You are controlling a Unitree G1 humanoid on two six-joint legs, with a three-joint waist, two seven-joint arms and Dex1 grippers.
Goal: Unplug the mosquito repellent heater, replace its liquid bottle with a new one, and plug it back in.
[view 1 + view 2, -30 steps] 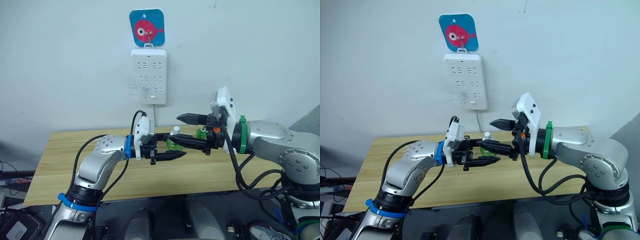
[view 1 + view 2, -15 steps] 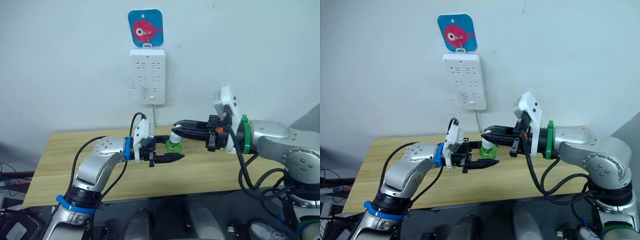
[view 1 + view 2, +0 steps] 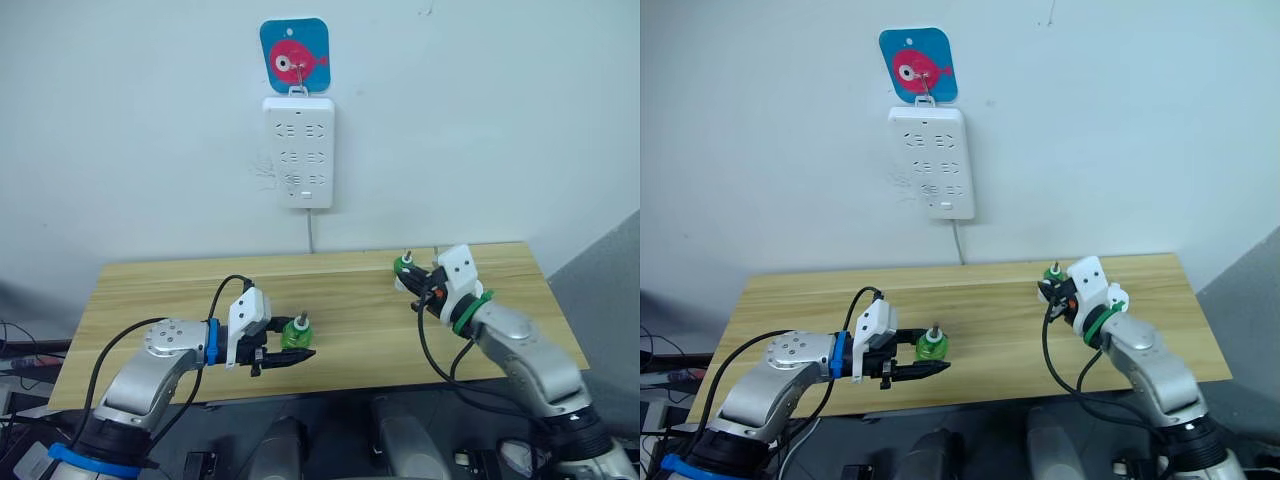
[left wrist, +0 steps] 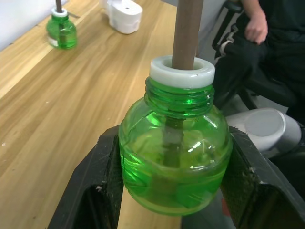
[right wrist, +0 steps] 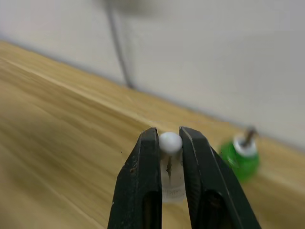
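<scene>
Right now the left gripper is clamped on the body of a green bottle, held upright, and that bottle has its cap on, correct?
Not quite: the bottle has no cap. The left wrist view shows the left gripper clamped on the body of the upright green bottle, but its threaded neck is bare, with a white collar and a brown wick rising out of it.

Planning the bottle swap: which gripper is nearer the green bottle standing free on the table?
Right. The right gripper, pinching a small white part, is just beside the standing bottle; the left gripper holds another green bottle far across the table.
</scene>
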